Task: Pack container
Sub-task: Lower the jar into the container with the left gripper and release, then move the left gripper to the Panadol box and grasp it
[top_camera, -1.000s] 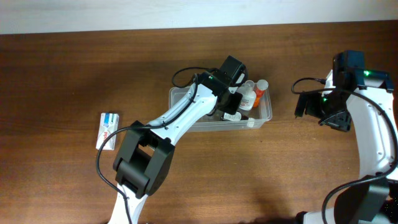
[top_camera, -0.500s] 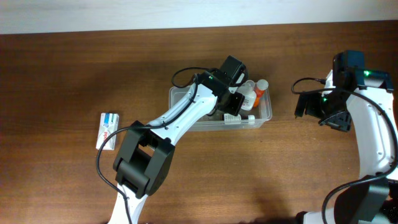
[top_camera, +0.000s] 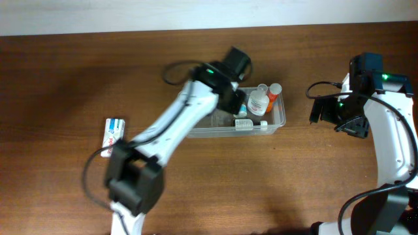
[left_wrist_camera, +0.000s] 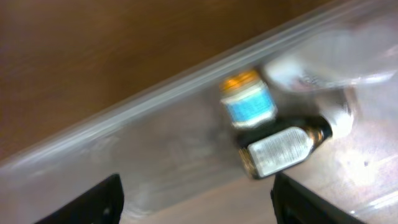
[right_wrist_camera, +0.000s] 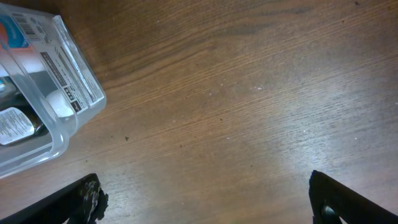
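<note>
The clear plastic container [top_camera: 196, 128] stands at mid-table. Inside it are a white bottle, a white-capped orange bottle [top_camera: 274, 91] and a small vial [top_camera: 245, 123] lying by the front wall. My left gripper [top_camera: 238, 104] hovers over the container's middle. The left wrist view shows it [left_wrist_camera: 198, 205] open with nothing between its fingers. Beyond them lie a blue-labelled bottle [left_wrist_camera: 247, 102] and a dark bottle [left_wrist_camera: 280, 149] on the container floor. My right gripper [top_camera: 326, 112] is open over bare table to the right of the container [right_wrist_camera: 62, 130].
A white box with blue and red print [top_camera: 113, 136] lies on the table at the left, well away from the container. The wooden table's back edge meets a pale wall at the top of the overhead view.
My left gripper has opened and drawn back up and to the left. A small vial now lies by the container's front wall. The right arm has not moved.
</note>
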`<state>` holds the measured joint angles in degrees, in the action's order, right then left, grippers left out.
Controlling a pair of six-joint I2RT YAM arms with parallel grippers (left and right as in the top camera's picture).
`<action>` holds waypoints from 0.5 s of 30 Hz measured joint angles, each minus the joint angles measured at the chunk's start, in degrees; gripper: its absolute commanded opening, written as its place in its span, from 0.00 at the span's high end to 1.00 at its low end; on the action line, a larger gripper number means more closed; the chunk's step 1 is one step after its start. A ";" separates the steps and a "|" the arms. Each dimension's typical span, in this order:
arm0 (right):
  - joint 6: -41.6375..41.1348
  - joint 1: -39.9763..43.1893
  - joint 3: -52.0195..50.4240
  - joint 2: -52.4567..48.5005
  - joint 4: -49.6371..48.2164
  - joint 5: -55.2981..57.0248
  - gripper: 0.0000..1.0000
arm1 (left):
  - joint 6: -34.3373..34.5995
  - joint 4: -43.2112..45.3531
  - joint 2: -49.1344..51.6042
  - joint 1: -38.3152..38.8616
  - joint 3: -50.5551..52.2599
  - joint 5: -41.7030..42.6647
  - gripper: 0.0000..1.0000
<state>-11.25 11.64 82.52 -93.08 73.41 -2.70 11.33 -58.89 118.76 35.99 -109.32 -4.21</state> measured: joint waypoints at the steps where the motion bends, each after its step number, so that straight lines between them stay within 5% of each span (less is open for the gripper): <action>1: -0.04 0.00 0.00 0.00 -0.04 -0.02 0.01 | 0.00 -1.01 -2.56 -1.25 -0.24 -1.05 0.08; 9: 0.72 0.00 -0.04 0.00 -0.09 0.00 0.01 | 0.55 -15.32 -21.05 -23.10 -2.67 -5.38 0.04; 15: 0.74 0.00 -0.04 0.00 -0.11 0.02 0.02 | 0.79 -19.58 -21.14 -37.05 1.46 -5.03 0.01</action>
<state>-10.50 11.64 82.48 -93.08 73.30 -2.68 12.12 -78.48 97.62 -1.06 -107.85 -9.23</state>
